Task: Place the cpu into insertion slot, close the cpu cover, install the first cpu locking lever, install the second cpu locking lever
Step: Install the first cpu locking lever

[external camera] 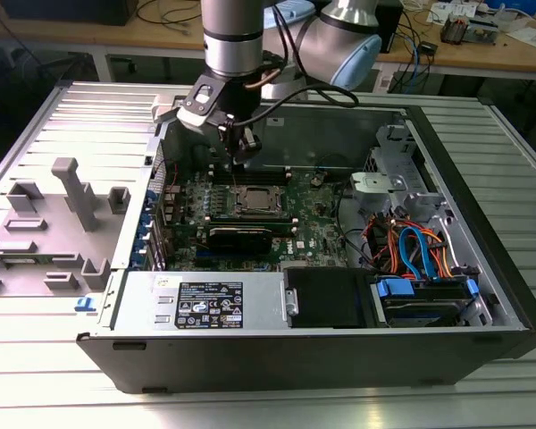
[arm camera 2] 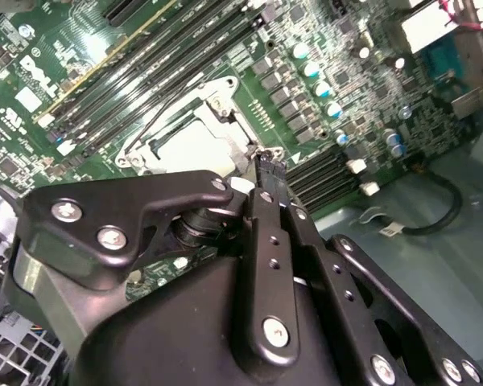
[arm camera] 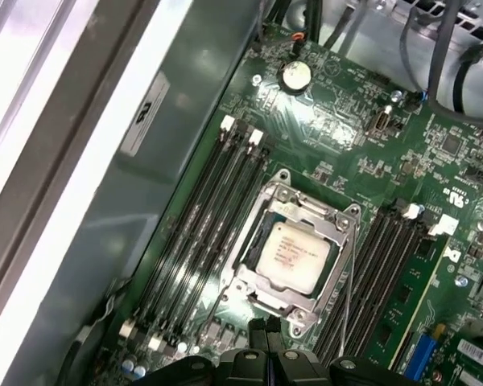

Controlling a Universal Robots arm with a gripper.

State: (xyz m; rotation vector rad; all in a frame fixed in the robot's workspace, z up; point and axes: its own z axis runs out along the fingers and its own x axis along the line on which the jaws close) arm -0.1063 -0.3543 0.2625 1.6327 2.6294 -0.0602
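Observation:
The cpu, a silver-grey square chip, lies in the insertion slot on the green board. The cpu cover, a silver frame, lies down around it. In the second wrist view the cpu shows pale inside the cover. Thin wire levers run along the frame's sides; I cannot tell whether they are latched. My gripper hovers just off one edge of the socket, shut with nothing in it. Its black fingertips are pressed together. In the exterior view the gripper hangs above the socket.
Black memory slots flank the socket on both sides. The case's metal wall rises close by. Drive bays and coloured cables fill the exterior view's right. A grey plastic fixture stands outside the case, at the exterior view's left.

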